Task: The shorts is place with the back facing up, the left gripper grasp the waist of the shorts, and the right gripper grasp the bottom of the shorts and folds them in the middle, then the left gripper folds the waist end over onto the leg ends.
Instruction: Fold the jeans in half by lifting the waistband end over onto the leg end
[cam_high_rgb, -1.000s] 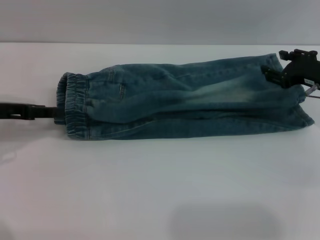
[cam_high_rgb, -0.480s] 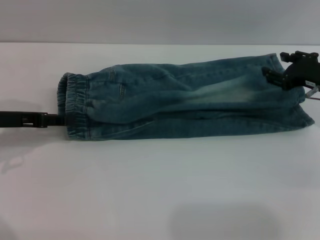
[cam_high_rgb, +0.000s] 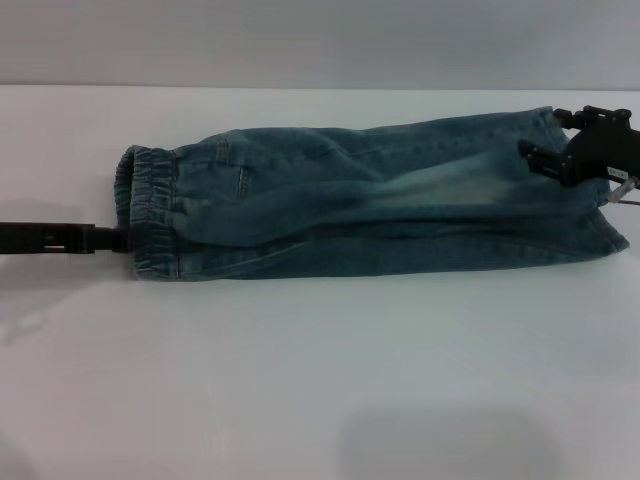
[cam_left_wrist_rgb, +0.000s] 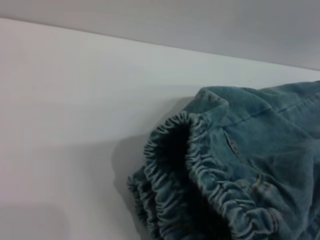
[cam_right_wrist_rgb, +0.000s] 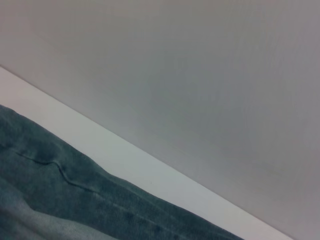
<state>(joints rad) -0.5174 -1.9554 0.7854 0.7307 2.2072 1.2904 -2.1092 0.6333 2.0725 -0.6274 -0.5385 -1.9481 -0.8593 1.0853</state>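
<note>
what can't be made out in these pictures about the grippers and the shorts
- Left gripper, head view: its tips meet the waist of the shorts; whether it is pinching cloth is too small to tell. The left wrist view shows no fingers.
- Right gripper, head view: its own body hides any hold over the leg ends. The right wrist view shows only denim, the table and the grey wall.

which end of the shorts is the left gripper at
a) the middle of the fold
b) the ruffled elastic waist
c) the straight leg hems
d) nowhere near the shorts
b: in the head view the left gripper comes in low from the robot's left and meets the gathered waist of the shorts, while the right gripper is at the far leg ends.
</note>
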